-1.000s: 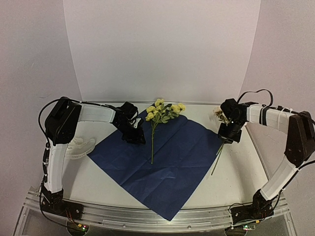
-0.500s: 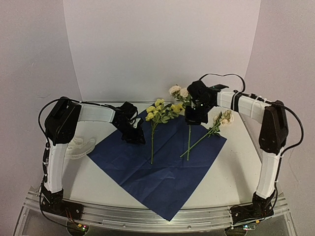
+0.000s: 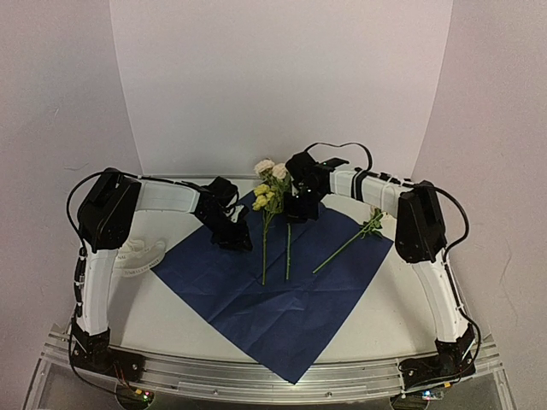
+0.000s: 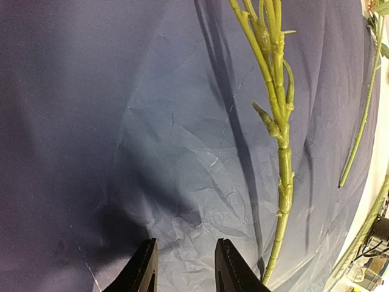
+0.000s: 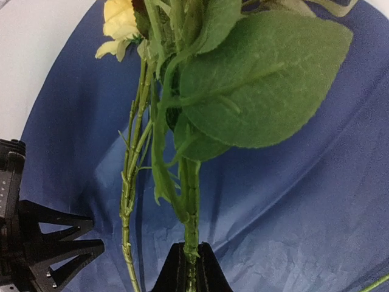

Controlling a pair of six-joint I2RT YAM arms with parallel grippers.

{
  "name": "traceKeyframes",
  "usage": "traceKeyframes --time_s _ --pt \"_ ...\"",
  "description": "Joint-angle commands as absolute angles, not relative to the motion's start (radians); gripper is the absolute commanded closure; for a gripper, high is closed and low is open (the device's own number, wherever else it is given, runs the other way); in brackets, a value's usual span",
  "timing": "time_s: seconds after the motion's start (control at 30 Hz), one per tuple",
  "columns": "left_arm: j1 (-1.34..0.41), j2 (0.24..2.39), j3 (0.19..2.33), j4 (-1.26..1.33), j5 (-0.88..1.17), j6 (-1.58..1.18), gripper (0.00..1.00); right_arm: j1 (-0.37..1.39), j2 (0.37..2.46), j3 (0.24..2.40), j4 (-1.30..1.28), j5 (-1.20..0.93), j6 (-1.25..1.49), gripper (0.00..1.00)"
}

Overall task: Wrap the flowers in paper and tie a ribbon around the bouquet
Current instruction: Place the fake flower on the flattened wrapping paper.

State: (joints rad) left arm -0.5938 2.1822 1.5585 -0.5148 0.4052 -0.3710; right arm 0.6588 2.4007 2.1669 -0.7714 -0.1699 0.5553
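Right claw grips flowers (over paper); left claw parted.

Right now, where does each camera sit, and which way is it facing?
Top external: above and behind the bases, looking down over the navy paper; both arms show, left gripper and right gripper.
Left wrist: looks past its open fingertips at the paper and the yellow flower stem.
Right wrist: looks up the pink-cream flower clamped in its fingers; the left gripper shows lower left.
Shared: both wrist views catch the yellow flower stem lying on the paper.
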Motion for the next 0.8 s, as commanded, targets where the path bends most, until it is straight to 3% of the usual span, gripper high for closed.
traceKeyframes --time_s 0.0,0.17,0.27,0.47,0.53,0.77 --pt "-0.588 2.178 1.572 -0.524 0.409 -0.373 0.66 0.671 2.452 2.246 -0.741 -0.187 0.606 1.0" --pt "-0.588 2.183 1.575 -0.525 0.414 -0.372 0.66 0.679 2.497 2.294 -0.729 -0.199 0.615 0.99" --pt "-0.588 2.183 1.579 -0.528 0.413 -0.371 0.66 0.68 2.519 2.313 -0.73 -0.211 0.617 0.92" --pt "-0.586 2.189 1.591 -0.535 0.412 -0.367 0.66 0.678 2.48 2.284 -0.741 -0.189 0.625 0.47" --pt "-0.586 2.19 1.595 -0.537 0.414 -0.366 0.66 0.672 2.439 2.252 -0.756 -0.159 0.63 0.37" --pt "-0.585 2.186 1.598 -0.538 0.413 -0.361 0.66 0.602 2.227 2.007 -0.83 0.016 0.731 0.35"
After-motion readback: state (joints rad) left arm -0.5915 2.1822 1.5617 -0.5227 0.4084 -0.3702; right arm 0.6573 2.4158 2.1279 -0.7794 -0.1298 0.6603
